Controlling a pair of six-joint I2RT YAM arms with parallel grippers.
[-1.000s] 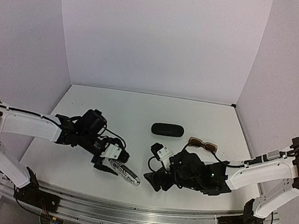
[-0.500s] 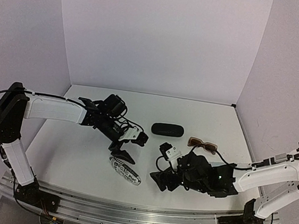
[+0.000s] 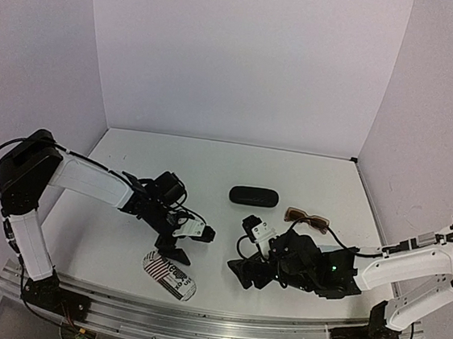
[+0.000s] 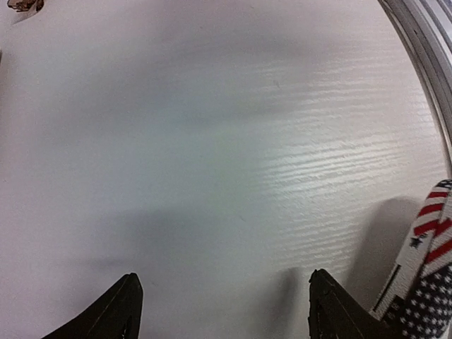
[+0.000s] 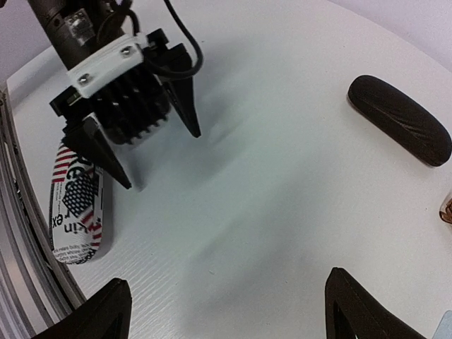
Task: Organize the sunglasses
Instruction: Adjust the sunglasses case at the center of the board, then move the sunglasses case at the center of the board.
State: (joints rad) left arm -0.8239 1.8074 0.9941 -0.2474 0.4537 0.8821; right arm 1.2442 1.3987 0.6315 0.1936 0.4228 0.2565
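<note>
White-shelled left arm (image 3: 88, 178) and right arm (image 3: 403, 265) with black joints (image 3: 40, 150), looped black cables (image 5: 181, 30); left hand (image 5: 162, 159) and right hand (image 3: 241, 273) carry pointed black fingers (image 5: 187, 99) below white mounts (image 5: 106, 67)

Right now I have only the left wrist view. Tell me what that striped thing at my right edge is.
Observer: A flag-patterned case, lying flat near the table's front edge, beside the open left gripper.
Operator: Find me sunglasses.
Observer: A brown pair lies just right of a black case, farther back.
Operator: Report the right gripper.
Observer: The right gripper is open and empty, pointed toward yours.
</note>
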